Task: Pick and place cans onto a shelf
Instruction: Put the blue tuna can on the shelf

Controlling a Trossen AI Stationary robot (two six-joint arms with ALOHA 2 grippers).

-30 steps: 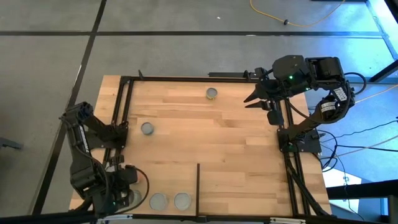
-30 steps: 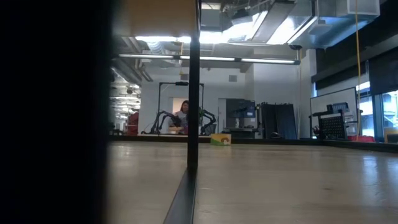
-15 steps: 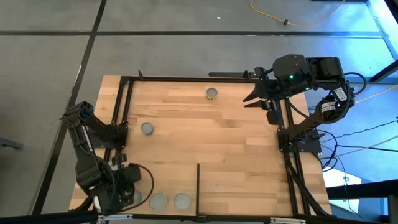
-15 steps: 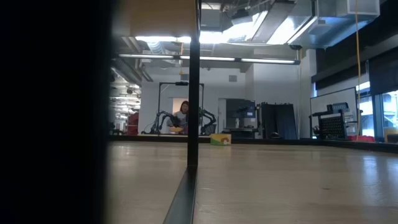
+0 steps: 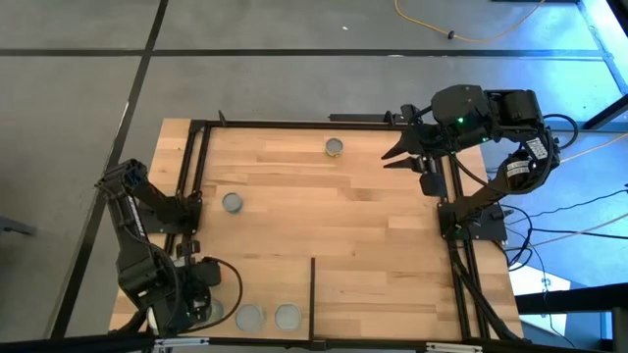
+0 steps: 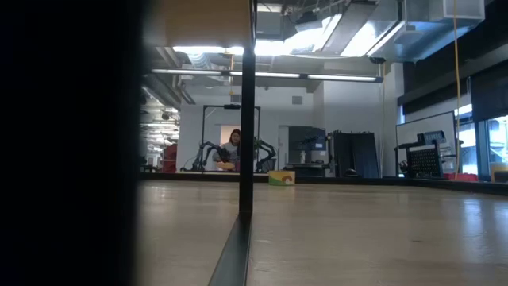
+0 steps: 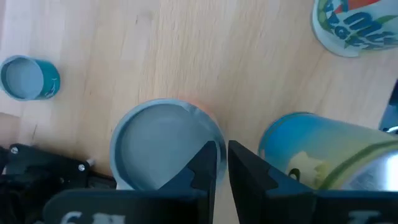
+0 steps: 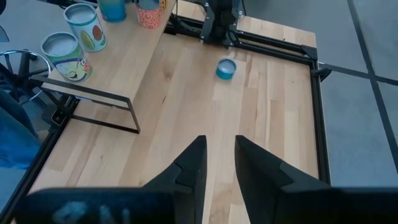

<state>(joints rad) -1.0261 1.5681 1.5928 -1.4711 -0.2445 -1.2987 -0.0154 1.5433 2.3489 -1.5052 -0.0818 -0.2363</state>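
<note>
The left gripper is seen at the table's 7 o'clock corner in the high view, lowered among the cans there; in its wrist view its fingers are nearly together, with only a thin slit between them and nothing gripped, their tips over the rim of a grey-topped can. A blue-and-yellow can lies just beside it, and a white can with blue lettering that cannot be read in full stands farther off. Two whitish-topped cans are found at 6 o'clock, next to the thin black upright of the shelf. A small teal can sits at 9 o'clock and a yellow-and-green one at 12 o'clock. The right gripper is held at 1 o'clock, its fingers slightly parted and holding nothing
</note>
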